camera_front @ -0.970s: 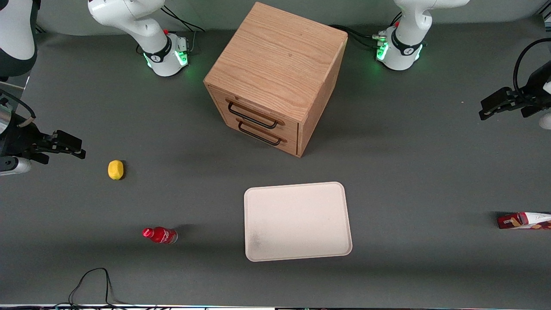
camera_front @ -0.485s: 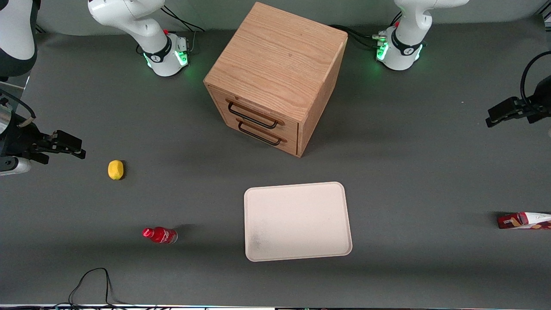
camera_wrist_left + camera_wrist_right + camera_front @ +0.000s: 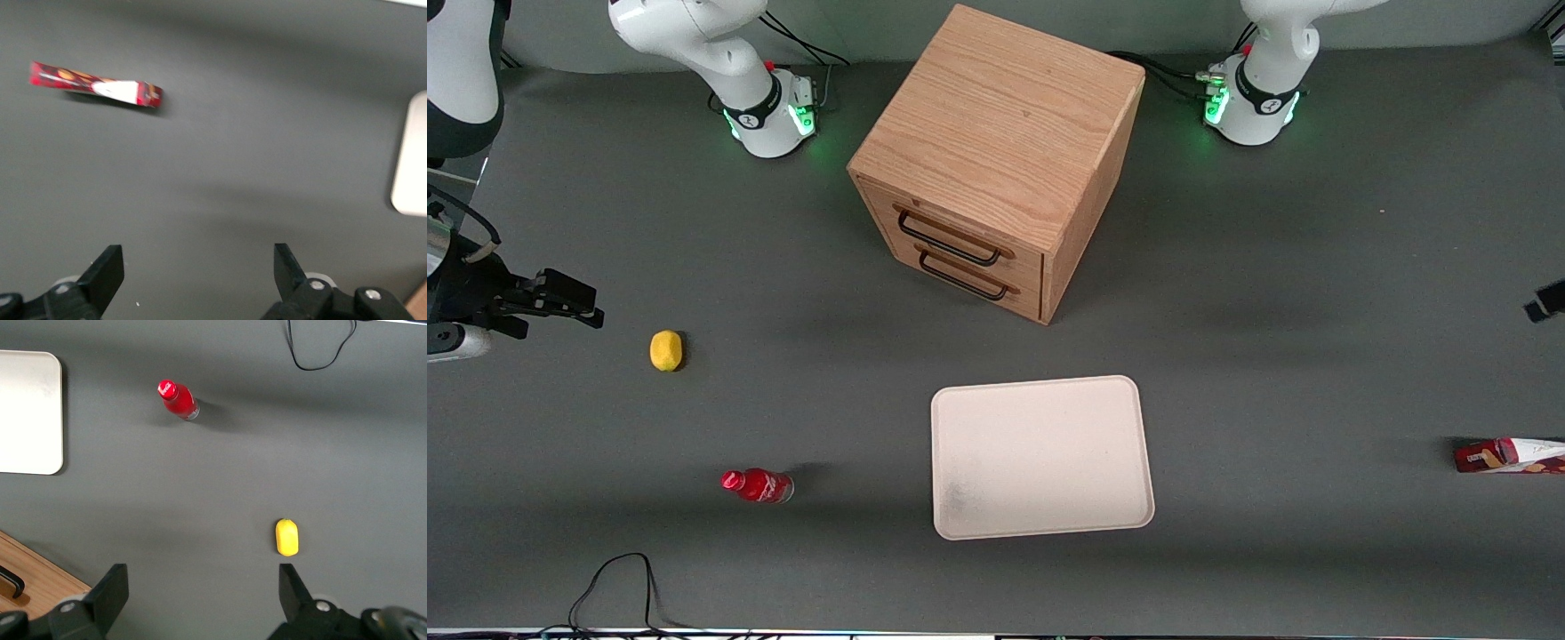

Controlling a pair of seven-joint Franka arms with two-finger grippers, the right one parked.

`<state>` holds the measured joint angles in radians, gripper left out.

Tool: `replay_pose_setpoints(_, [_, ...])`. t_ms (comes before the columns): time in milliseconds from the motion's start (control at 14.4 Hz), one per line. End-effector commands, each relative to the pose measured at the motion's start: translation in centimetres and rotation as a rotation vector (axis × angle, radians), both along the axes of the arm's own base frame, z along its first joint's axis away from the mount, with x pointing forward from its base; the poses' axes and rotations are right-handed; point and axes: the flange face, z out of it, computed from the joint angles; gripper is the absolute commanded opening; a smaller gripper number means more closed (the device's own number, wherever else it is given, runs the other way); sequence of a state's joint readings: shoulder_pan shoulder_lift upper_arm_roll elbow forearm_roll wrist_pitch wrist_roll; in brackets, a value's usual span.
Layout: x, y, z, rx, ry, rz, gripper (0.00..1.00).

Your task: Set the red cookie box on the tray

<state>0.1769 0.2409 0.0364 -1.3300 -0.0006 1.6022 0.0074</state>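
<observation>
The red cookie box (image 3: 1510,455) lies flat on the grey table at the working arm's end, cut off by the front view's edge. In the left wrist view the whole red cookie box (image 3: 93,84) shows, with its white panel near one end. My left gripper (image 3: 198,268) hangs open above bare table, well apart from the box and holding nothing. Only a dark tip of the gripper (image 3: 1549,300) shows in the front view, farther from the camera than the box. The cream tray (image 3: 1040,455) sits mid-table with nothing on it, and the tray's rounded edge (image 3: 412,153) shows in the wrist view.
A wooden drawer cabinet (image 3: 996,151) stands farther from the camera than the tray, both drawers shut. Toward the parked arm's end lie a small red bottle (image 3: 758,485) and a yellow object (image 3: 665,350). A black cable (image 3: 618,587) loops near the table's front edge.
My left gripper has moved toward the working arm's end of the table and nearer the front camera, almost leaving the front view. Box and tray have not moved.
</observation>
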Motion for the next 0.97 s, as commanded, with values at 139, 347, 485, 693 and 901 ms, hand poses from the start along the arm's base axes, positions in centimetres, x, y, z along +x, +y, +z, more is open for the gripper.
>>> replay_pose_setpoints(139, [3.5,9.0,-1.4,0.012,-0.042,0.118,1.0])
replay_pose_setpoints(347, [3.4,14.8,-3.7,0.014,-0.032,0.212,1.0])
replay_pose_setpoints(485, [3.1,18.4,-5.2,0.02,-0.031,0.333,1.0])
replay_pose_setpoints(693, [2.7,21.2,-6.1,0.025,-0.057,0.515,1.0])
replay_pose_setpoints(901, [2.2,22.7,-7.0,0.019,-0.059,0.737,1.0])
